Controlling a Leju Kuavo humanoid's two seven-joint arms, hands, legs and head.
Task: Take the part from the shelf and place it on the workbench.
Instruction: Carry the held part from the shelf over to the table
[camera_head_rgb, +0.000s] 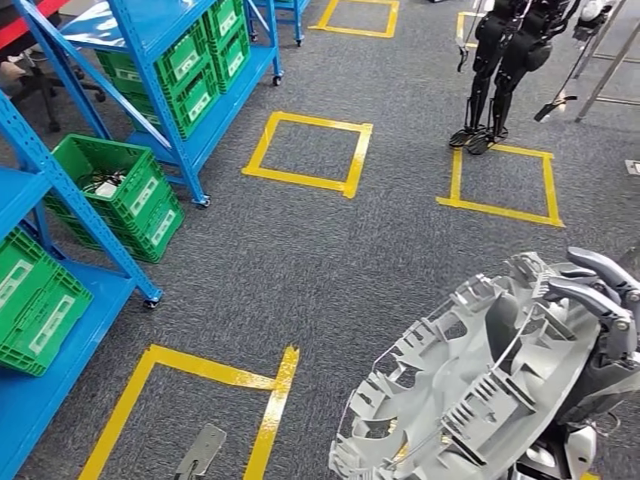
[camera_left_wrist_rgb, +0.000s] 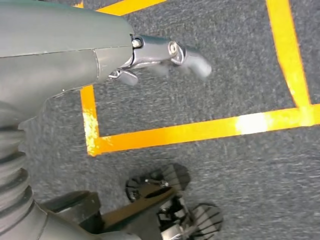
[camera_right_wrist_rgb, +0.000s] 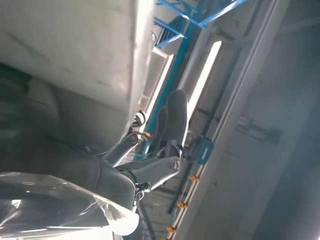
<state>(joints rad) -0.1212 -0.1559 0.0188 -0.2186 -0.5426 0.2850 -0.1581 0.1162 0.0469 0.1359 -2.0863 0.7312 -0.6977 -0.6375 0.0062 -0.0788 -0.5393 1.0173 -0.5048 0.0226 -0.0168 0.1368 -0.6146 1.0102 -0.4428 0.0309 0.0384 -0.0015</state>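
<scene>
Part (camera_head_rgb: 483, 390), large grey ribbed casting, is off the shelf (camera_head_rgb: 45, 190) and gripped at its rim by the right hand (camera_head_rgb: 604, 300), fingers curled over the edge, held over carpet. Left hand (camera_left_wrist_rgb: 170, 52) hangs at the side, holding nothing; fingers seem loosely extended. Step judged: carry phase. Workbench not in sight. Next move needs turning/walking to bench w/ part kept level, grip secure.
</scene>
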